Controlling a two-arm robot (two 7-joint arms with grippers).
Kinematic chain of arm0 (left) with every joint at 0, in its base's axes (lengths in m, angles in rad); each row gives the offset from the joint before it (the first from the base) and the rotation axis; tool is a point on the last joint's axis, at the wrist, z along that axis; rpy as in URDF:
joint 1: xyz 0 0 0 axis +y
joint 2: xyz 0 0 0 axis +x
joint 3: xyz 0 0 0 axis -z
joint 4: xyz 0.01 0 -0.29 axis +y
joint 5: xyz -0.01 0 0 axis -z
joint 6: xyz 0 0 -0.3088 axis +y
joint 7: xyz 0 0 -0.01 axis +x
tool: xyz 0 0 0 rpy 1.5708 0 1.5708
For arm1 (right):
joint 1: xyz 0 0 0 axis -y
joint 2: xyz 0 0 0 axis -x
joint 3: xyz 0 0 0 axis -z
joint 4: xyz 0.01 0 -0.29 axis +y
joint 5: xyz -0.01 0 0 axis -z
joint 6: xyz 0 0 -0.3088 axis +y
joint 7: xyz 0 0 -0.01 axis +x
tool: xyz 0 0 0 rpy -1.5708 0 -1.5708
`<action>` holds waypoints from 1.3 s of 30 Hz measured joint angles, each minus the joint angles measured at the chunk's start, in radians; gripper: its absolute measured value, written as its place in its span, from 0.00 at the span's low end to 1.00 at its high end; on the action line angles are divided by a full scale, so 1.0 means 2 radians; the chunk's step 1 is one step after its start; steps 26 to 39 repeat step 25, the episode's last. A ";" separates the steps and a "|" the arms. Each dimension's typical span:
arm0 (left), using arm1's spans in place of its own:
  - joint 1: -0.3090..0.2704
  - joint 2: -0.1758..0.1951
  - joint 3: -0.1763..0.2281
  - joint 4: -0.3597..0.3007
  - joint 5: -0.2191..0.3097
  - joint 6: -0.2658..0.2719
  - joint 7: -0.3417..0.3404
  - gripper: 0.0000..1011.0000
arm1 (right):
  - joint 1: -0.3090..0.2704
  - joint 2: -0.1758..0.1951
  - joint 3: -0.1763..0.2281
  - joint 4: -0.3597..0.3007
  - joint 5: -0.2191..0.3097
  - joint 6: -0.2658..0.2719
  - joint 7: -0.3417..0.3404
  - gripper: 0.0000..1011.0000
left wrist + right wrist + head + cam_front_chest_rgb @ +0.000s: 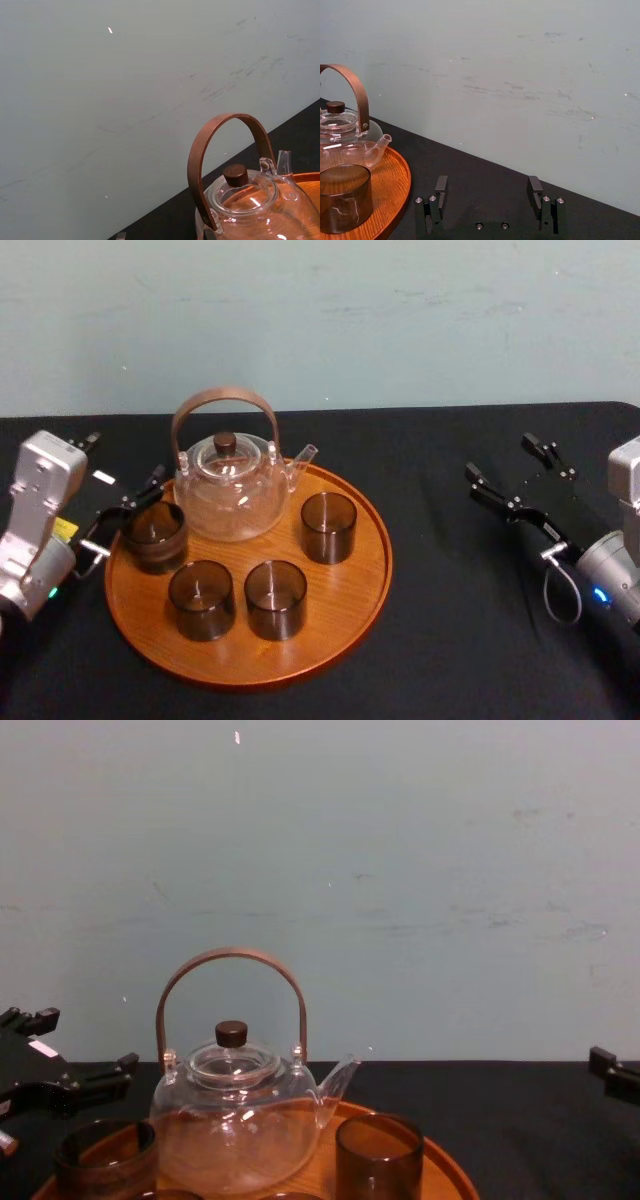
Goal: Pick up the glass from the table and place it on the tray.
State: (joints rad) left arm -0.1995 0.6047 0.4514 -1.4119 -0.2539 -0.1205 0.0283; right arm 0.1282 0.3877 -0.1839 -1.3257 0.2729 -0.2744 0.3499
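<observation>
Glass [153, 535] just beside left pincer [125, 460]

Robotics lab test bench, by the look of it: a table [450, 670] draped in black cloth stands against a bare, scuffed pale-green wall [400, 320]. Metal robot arms, the left arm [40, 480] and the right arm [612, 570], flank a glass teapot [232, 498] and four dark glasses [328, 527] staged on a round wooden tray [365, 580].
</observation>
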 joint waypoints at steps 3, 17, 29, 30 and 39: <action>0.000 0.000 0.000 0.000 0.000 0.000 0.000 0.99 | 0.000 0.000 -0.001 0.000 0.000 0.000 0.001 0.99; 0.000 0.000 0.000 0.000 0.000 0.000 0.000 0.99 | 0.002 0.001 -0.004 0.000 0.000 0.000 0.004 0.99; 0.000 0.000 0.000 0.000 0.000 0.000 0.000 0.99 | 0.002 0.001 -0.004 0.000 0.000 0.000 0.005 0.99; 0.000 0.000 0.000 0.000 0.000 0.000 0.000 0.99 | 0.002 0.001 -0.004 0.000 0.000 0.000 0.005 0.99; 0.000 0.000 0.000 0.000 0.000 0.000 0.000 0.99 | 0.002 0.001 -0.004 0.000 0.000 0.000 0.005 0.99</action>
